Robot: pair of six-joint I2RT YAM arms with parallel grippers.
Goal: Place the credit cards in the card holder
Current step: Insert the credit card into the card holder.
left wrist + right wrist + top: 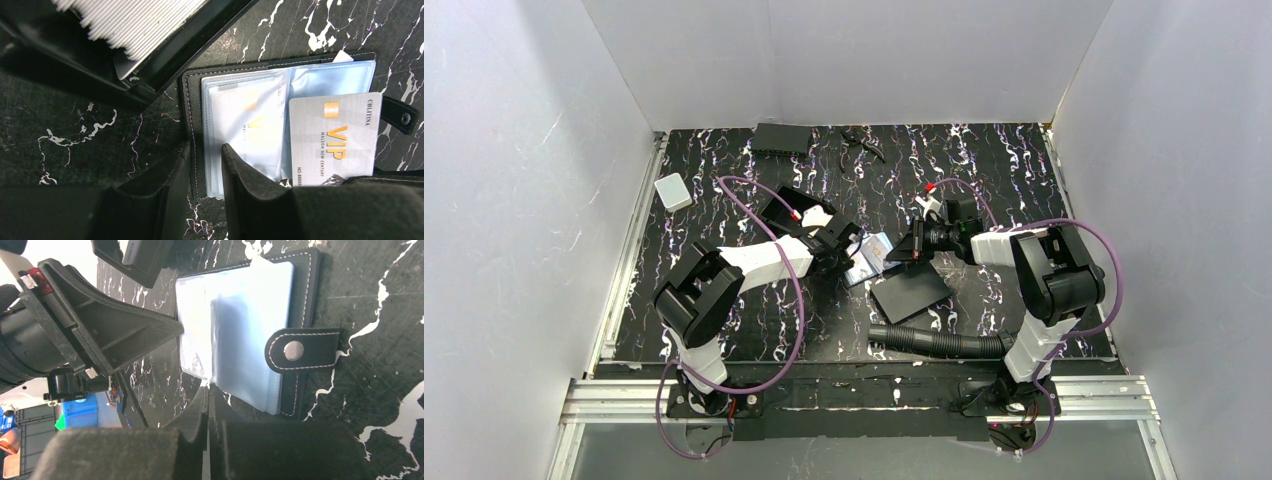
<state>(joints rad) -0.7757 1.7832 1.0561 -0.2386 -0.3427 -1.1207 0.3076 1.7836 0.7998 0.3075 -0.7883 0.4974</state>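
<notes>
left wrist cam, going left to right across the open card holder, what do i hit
card holder edge → sleeved card → VIP card → snap strap

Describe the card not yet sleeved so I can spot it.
At the centre of the marbled table lies the open black card holder, clear sleeves up. The loose card is held by the right gripper above the sleeve on the snap strap's side. Only it is bare silver with bold orange VIP lettering; the sleeved card beside it looks faded behind plastic.
</notes>
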